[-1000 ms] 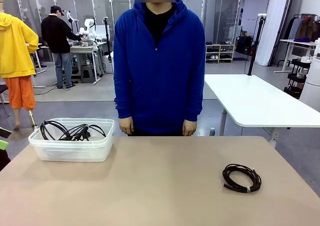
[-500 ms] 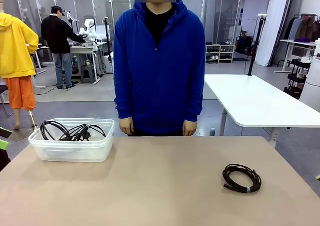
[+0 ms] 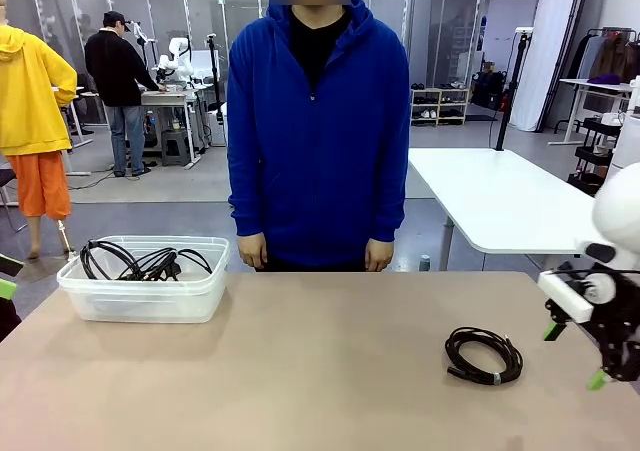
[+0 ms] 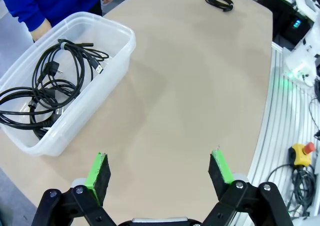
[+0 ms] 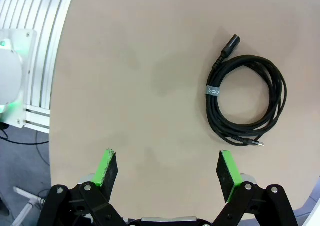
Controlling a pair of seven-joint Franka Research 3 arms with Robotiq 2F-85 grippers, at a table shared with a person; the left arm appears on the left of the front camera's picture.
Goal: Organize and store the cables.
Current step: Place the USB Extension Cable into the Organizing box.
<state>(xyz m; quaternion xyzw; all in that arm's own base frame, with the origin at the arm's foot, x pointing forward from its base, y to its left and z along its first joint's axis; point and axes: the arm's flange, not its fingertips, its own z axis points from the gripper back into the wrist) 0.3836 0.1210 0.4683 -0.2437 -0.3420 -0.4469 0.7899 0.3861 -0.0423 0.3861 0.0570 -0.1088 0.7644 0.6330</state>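
One coiled black cable (image 3: 483, 355) lies on the tan table at the right; the right wrist view shows this cable (image 5: 247, 104) with a grey band and a plug end. Several more black cables (image 3: 140, 261) sit tangled in a clear plastic bin (image 3: 143, 300) at the table's left, and those cables (image 4: 45, 82) appear in the left wrist view too. My right gripper (image 3: 572, 355) hangs open at the right edge, just right of the lone coil. My left gripper (image 4: 160, 172) is open above bare table near the bin (image 4: 107, 78).
A person in a blue hoodie (image 3: 318, 131) stands at the far side, hands (image 3: 252, 252) down at the table edge. A white table (image 3: 510, 206) stands behind on the right. A metal frame and floor cords (image 4: 300, 171) lie beyond the table's edge.
My right arm has come into the front view from the right edge, reaching toward the lone coil. The bin, the cables and the person have stayed put.
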